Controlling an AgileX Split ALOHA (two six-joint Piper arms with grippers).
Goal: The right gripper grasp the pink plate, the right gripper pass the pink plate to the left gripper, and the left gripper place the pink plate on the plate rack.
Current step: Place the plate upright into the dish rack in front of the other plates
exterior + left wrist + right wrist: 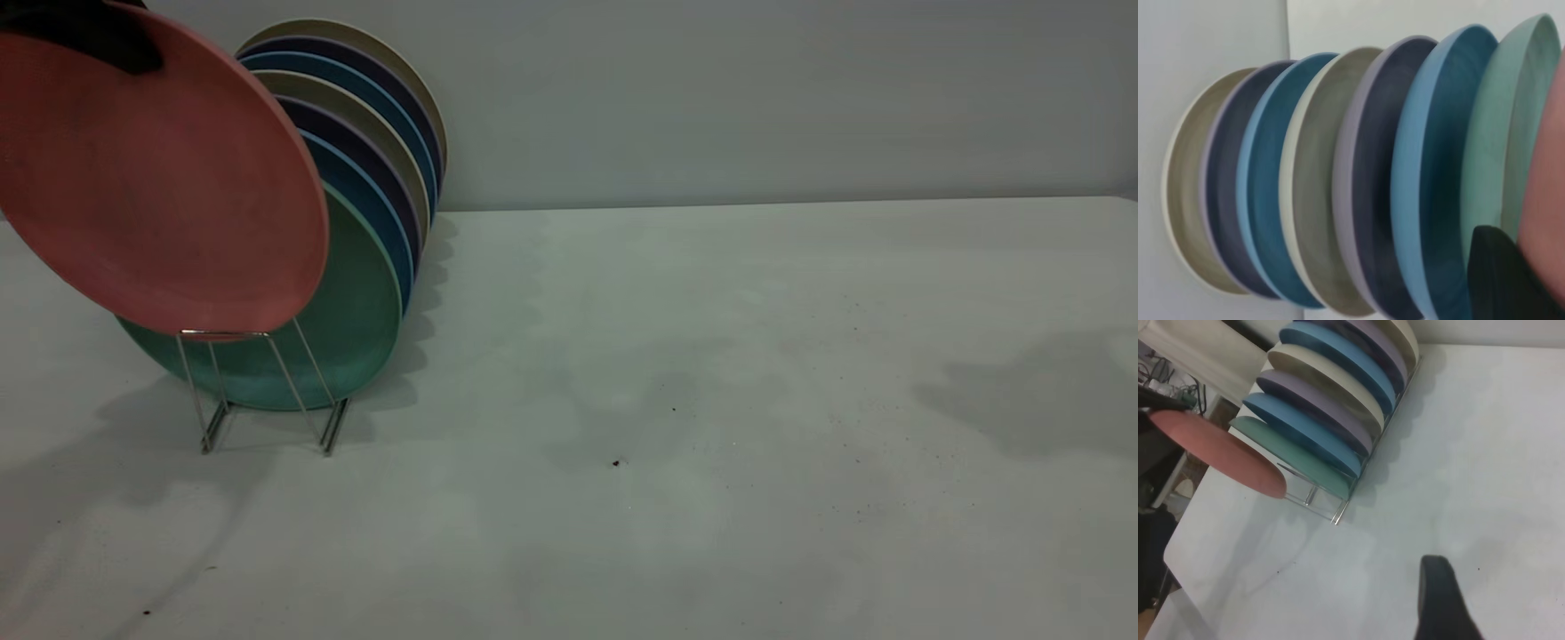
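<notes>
The pink plate [160, 187] hangs tilted at the far left, in front of the teal-green plate [360, 333]. Its lower rim is level with the top of the front wire loop of the plate rack [267, 391]. My left gripper [93, 36] is shut on the plate's upper rim. In the left wrist view one black finger [1501, 280] lies against the pink plate [1548, 200]. My right gripper is out of the exterior view. Its wrist view shows one black finger [1441, 600] over bare table, holding nothing, far from the pink plate [1225, 453] and the rack [1338, 513].
Behind the teal-green plate the rack holds several upright plates, blue [373, 213], dark purple and cream [391, 71]. A grey wall stands behind the rack. The table [711, 400] stretches to the right, with the right arm's shadow on it.
</notes>
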